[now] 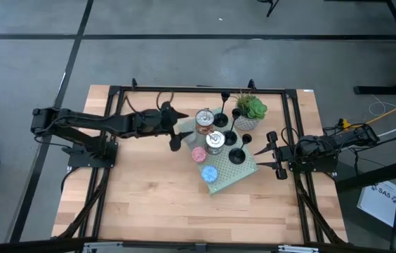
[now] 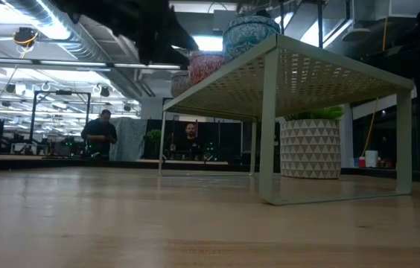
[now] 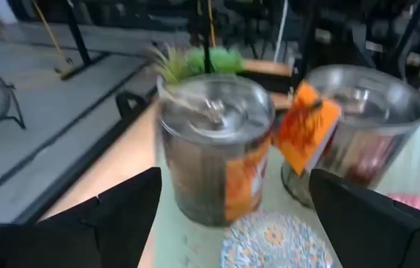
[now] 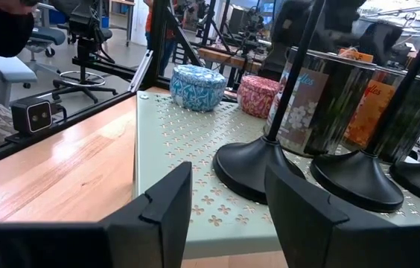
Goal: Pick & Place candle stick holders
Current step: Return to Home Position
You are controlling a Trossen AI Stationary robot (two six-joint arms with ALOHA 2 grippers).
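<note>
A: What sits closest to the right arm?
B: Its own right gripper (image 4: 227, 175), down by the edge of the pale green shelf (image 4: 161, 126) on the wooden table (image 1: 149, 204). The fingers are spread and hold nothing.
A: And the candle holders?
B: Just in front of it. All three candle holders (image 1: 230, 138) stand upright in a row on the shelf top, along the side facing that gripper, clear of its fingers.
A: Behind them?
B: Two silver tins (image 1: 205, 121) with orange labels, side by side just past the stems. Past those, along the shelf's other side, a blue candle (image 1: 210, 173) and a pink candle (image 1: 199, 154) sit next to each other.
A: Where is the other arm?
B: The left gripper (image 1: 178, 128) hovers at the shelf from the opposite side, facing the tins. It is released too, fingers wide with nothing between them. A pale patterned candle (image 3: 273, 240) lies just below it.
A: Anything farther off?
B: A potted plant (image 1: 248, 112) by the shelf corner away from the candles, next to the end holder. Beyond the table, two people (image 2: 102, 134) show in the room.
</note>
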